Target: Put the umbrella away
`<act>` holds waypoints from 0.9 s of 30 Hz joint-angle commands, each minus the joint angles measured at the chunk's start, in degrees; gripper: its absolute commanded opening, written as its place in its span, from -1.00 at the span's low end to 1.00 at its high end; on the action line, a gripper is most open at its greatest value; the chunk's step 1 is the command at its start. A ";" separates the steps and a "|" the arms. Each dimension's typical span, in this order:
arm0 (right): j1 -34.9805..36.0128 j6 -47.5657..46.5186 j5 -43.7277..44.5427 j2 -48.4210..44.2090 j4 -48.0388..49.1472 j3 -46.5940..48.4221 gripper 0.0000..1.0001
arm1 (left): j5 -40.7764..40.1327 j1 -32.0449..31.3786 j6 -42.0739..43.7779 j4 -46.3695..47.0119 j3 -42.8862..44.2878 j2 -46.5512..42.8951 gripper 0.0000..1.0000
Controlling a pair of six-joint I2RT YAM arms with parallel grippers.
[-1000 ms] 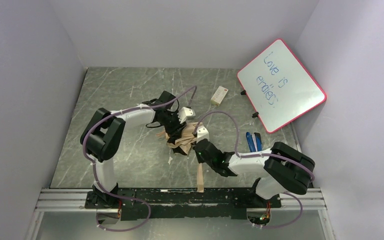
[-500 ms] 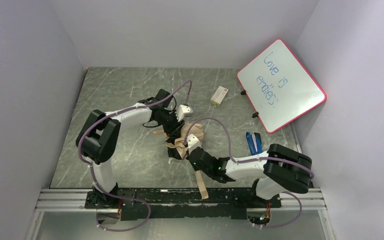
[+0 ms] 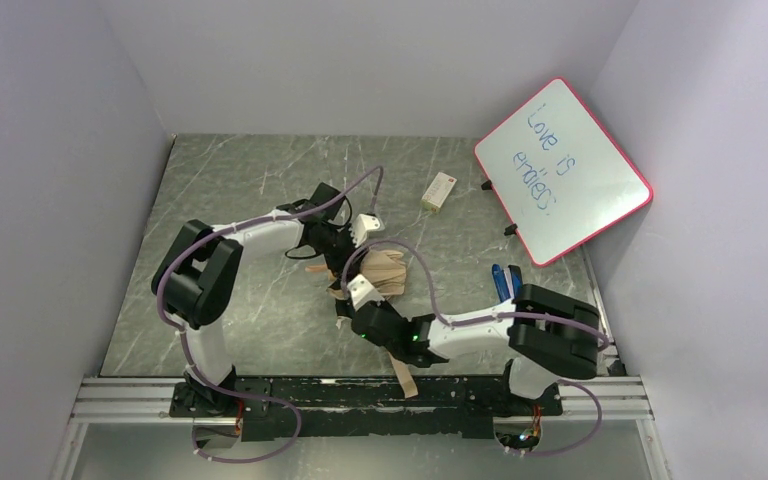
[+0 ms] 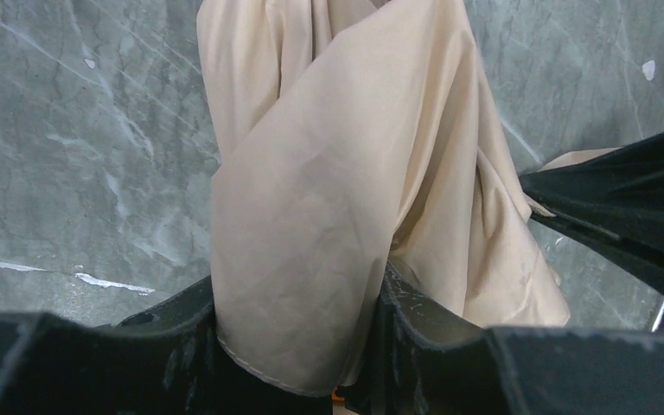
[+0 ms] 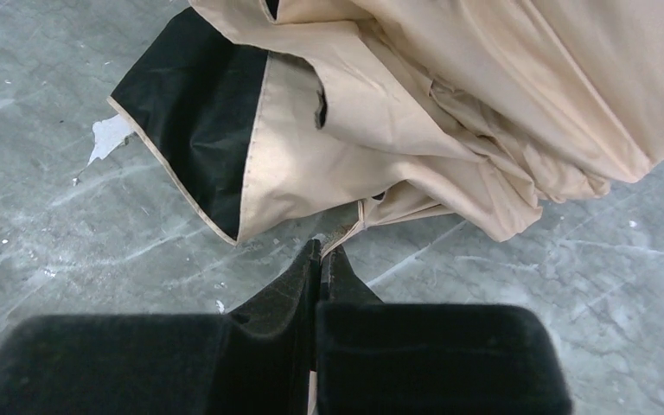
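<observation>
Left gripper (image 4: 298, 303) clamped the bunched tan canopy of the umbrella (image 4: 328, 173), anchoring it; right gripper (image 5: 324, 259), fingers pressed together, apparently pinched the strap (image 3: 400, 370), probably for wrapping.

The umbrella (image 3: 378, 275) is seen collapsed but unfastened, lying as a crumpled bundle near the middle of the worktop (image 3: 240, 180), slightly right of centre. Its fabric is tan on the outside and black on the inside. At the bundle's near side a flap (image 5: 199, 112) is turned back, so that the black lining is exposed, edged by a tan hem. The folds are left loose and creased, not wrapped. A broad tan fold (image 4: 328, 225) is gripped between the fingers of the left hand (image 4: 298, 333). The tan strap (image 3: 401, 377) is laid flat toward the near edge.
</observation>
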 commanded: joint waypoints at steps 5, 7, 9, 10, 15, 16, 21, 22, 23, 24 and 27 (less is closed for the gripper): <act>9.13 4.37 0.18 9.02 -11.67 6.63 -1.00 | -13.53 -0.82 -0.25 11.73 -1.26 2.06 -0.90; 9.77 5.96 0.51 10.79 -14.02 8.22 -1.00 | -14.52 -1.52 0.40 11.62 -1.60 2.36 -0.90; 10.28 7.04 0.51 11.99 -15.53 9.52 -1.00 | -15.91 -2.34 1.33 11.84 -2.52 2.40 -0.90; 10.44 7.19 0.17 12.19 -15.70 9.77 -1.00 | -16.52 -2.68 1.62 12.00 -2.90 2.47 -0.90; 10.72 7.46 -2.45 11.07 -13.58 8.66 -0.95 | -19.17 -4.52 1.49 13.33 -4.70 2.59 -0.90; 10.66 7.50 -2.81 11.05 -13.53 8.63 -0.92 | -19.59 -4.90 1.34 13.45 -5.04 2.55 -0.90; 10.69 8.20 -4.89 11.21 -13.41 8.61 -0.79 | -20.75 -5.86 1.91 14.43 -7.06 1.64 -0.90; 10.70 8.55 -5.36 10.98 -13.31 8.49 -0.75 | -20.93 -5.87 2.01 14.43 -7.06 1.57 -0.91; 10.71 8.92 -5.87 10.66 -13.22 8.34 -0.72 | -21.05 -5.89 2.04 14.36 -6.99 1.56 -0.91; 10.66 9.13 -6.38 10.23 -13.01 7.98 -0.69 | -21.05 -5.89 2.11 14.37 -6.90 1.56 -0.91; 10.66 9.72 -8.29 8.55 -11.36 6.87 -0.58 | -20.87 -5.96 1.99 14.51 -6.81 1.70 -0.90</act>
